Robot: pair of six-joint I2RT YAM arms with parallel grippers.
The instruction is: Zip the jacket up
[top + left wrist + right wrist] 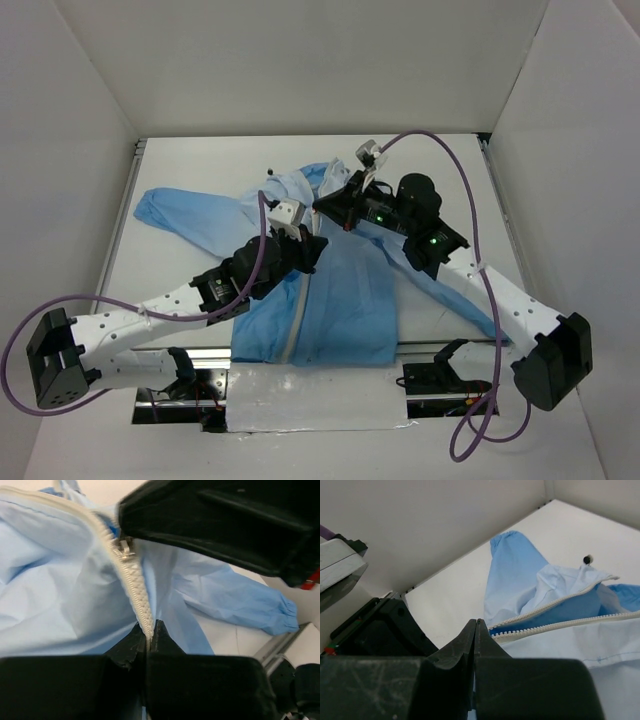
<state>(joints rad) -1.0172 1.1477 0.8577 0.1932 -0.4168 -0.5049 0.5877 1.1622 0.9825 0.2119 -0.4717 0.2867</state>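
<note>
The light-blue jacket (345, 300) lies spread on the table, hem toward me. Its white zipper strip (296, 325) is closed from the hem up to the chest. My left gripper (308, 250) is shut on the closed zipper strip (142, 600), seen in the left wrist view (148, 631). The metal slider (124, 547) sits farther up, right against the tip of my right gripper (335, 212). In the right wrist view the right gripper (476, 625) is shut where the open zipper halves (555, 617) meet; what it pinches is hidden, and it looks like the slider's pull.
White walls enclose the table on three sides. One sleeve (170, 212) stretches to the far left; the other, with a gathered cuff (286, 614), runs under my right arm. Silver tape (310, 400) covers the near edge. Purple cables loop above both arms.
</note>
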